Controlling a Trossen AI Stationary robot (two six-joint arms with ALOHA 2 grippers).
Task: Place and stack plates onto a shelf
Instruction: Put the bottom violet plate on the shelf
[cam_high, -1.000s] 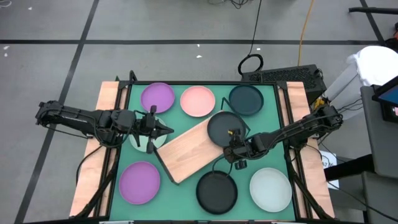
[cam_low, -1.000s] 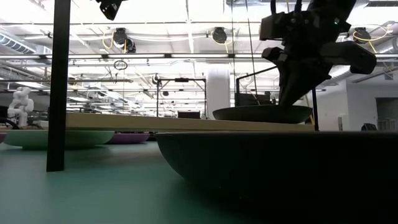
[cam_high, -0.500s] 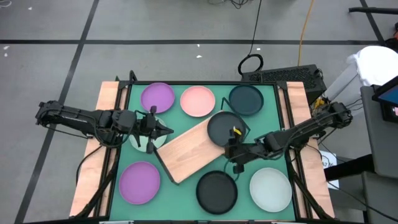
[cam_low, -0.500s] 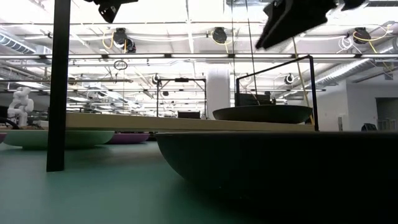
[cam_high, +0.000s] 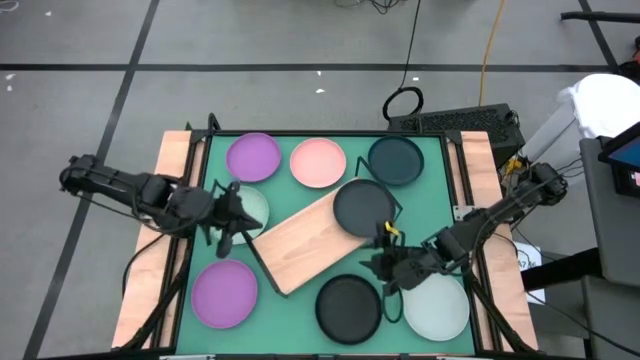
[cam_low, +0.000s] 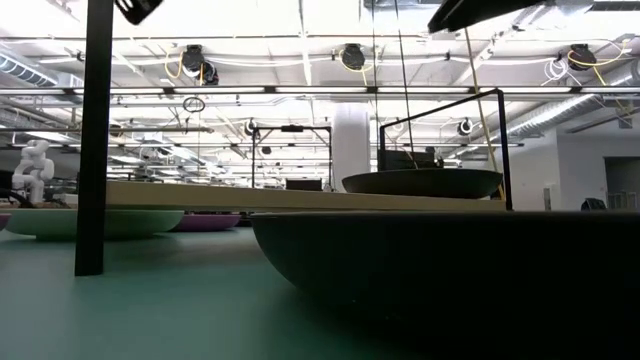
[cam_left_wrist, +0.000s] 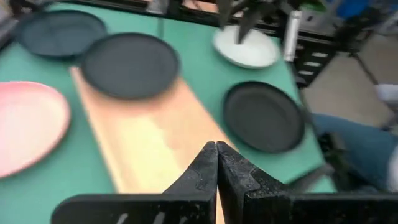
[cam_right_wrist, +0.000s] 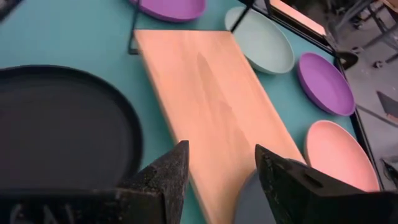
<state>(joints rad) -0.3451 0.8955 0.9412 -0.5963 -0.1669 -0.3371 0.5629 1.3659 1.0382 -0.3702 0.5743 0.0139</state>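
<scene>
The light wooden shelf (cam_high: 300, 245) stands slanted across the middle of the green table. One black plate (cam_high: 362, 205) lies flat on its far right end, seen also in the low view (cam_low: 422, 182). My right gripper (cam_high: 385, 262) hovers open just off the shelf's near right corner, above the table and clear of that plate; its own view (cam_right_wrist: 217, 180) looks along the shelf. My left gripper (cam_high: 228, 218) is shut and empty over a pale mint plate (cam_high: 252, 208) at the shelf's left end.
On the table lie purple (cam_high: 253, 157), pink (cam_high: 318, 162) and dark teal (cam_high: 396, 160) plates along the far edge, and purple (cam_high: 225, 293), black (cam_high: 348, 307) and pale mint (cam_high: 435, 305) plates along the near edge. The shelf's black wire frame (cam_low: 95, 140) rises at its ends.
My right gripper has let go of the black plate's near rim, risen and drawn back toward the table's near edge; the plate stays flat on the shelf. My left gripper has shifted a little toward the table's left and near edges, still shut.
</scene>
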